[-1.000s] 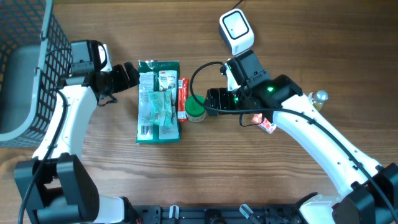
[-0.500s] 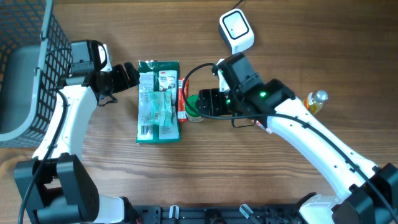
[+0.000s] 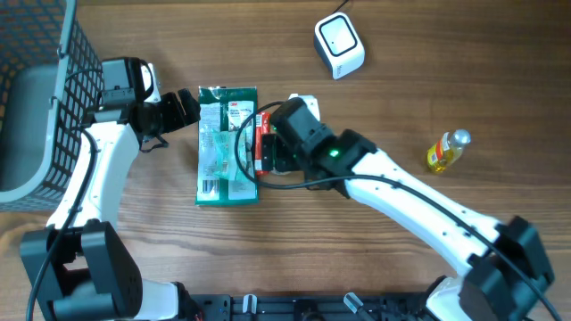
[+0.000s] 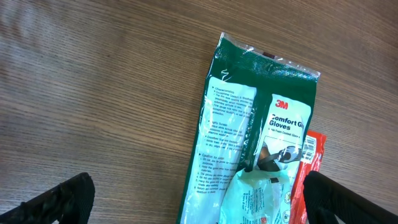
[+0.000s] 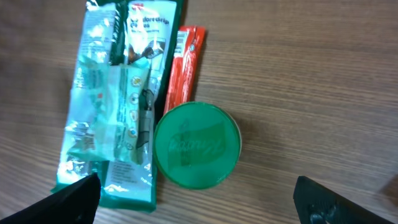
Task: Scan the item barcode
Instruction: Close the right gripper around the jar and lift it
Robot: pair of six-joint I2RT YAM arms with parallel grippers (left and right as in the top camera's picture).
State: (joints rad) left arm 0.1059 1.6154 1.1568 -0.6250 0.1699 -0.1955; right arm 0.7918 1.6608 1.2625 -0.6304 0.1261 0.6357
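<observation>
A green 3M gloves package (image 3: 227,144) lies flat mid-table, its barcode (image 3: 207,187) at the near left corner. A thin red packet (image 3: 261,134) sits against its right edge. The white scanner (image 3: 339,45) rests at the back. My left gripper (image 3: 189,107) is open at the package's far left corner, and the package (image 4: 249,143) takes up only the right part of the left wrist view between the fingers (image 4: 62,199). My right gripper (image 3: 268,153) hovers open over a green round can (image 5: 197,145), with the red packet (image 5: 181,68) and gloves package (image 5: 115,99) beside it. The arm hides the can from overhead.
A dark wire basket (image 3: 53,98) holding a grey bin stands at the left edge. A small yellow bottle (image 3: 444,152) lies on the right side of the wooden table (image 3: 401,98).
My right arm has swung left, away from the scanner, and now covers the green can and red packet; its jaws opened wider. The left arm and the items have not moved.
</observation>
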